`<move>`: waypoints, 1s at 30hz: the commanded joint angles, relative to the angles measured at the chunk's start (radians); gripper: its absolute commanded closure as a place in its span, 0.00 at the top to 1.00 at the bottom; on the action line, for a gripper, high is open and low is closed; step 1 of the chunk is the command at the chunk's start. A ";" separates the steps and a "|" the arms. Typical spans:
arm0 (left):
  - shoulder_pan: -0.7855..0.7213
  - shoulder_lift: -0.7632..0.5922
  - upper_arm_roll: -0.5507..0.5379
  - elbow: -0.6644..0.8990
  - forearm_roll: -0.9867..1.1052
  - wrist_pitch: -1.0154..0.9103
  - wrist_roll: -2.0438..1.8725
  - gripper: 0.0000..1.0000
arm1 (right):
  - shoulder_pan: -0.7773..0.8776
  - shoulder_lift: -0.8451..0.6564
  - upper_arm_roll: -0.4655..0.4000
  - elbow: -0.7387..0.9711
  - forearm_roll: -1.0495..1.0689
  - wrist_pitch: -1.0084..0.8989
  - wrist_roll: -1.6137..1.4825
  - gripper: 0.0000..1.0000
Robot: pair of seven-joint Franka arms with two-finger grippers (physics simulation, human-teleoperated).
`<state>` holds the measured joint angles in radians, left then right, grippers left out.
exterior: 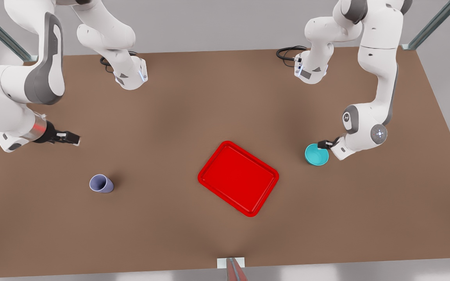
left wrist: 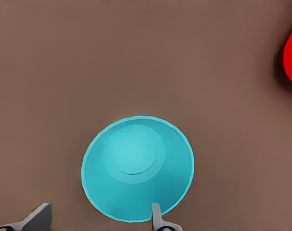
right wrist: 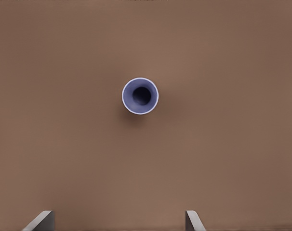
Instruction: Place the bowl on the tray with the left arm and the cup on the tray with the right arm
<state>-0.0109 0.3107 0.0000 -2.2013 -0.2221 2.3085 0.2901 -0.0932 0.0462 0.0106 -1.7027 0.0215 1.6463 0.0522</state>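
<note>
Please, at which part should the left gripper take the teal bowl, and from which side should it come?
Grip the bowl by its thin rim, from above. It stands upright and open on the table, too wide to span. The left gripper is open with one finger inside the wall; the other is outside. The right gripper waits open, well above the cup.

Teal bowl [exterior: 316, 155] upright on front view's right; lavender cup [exterior: 101, 183] upright, left; red tray [exterior: 238, 178] between, empty.
</note>
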 commanded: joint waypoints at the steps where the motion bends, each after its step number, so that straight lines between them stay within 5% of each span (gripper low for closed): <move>1: 0.000 0.011 0.000 0.000 -0.066 0.011 0.000 1.00 | 0.035 0.000 0.000 0.000 0.000 0.000 0.000 1.00; 9: 0.000 0.105 0.000 0.018 -0.072 0.043 0.007 0.98 | 0.035 0.000 0.000 0.000 0.000 0.000 0.000 1.00; 11: 0.000 0.108 0.000 0.020 -0.071 0.042 0.006 0.51 | 0.035 0.000 0.000 0.000 0.000 0.000 0.000 1.00; 14: -0.001 0.114 0.000 0.020 -0.066 0.040 0.001 0.23 | 0.035 0.000 0.000 0.000 0.000 0.000 0.000 1.00; 25: -0.003 0.134 -0.002 0.072 -0.071 0.019 -0.029 0.21 | 0.035 0.001 0.000 0.002 -0.003 0.001 0.000 1.00; 30: -0.079 0.133 -0.003 0.268 -0.108 -0.258 -0.256 0.21 | 0.033 0.001 0.000 0.002 0.000 0.001 0.000 1.00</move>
<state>-0.1144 0.4447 -0.0039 -1.9289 -0.3272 2.0525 -0.0004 -0.0523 0.0476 0.0108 -1.7012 0.0215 1.6461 0.0522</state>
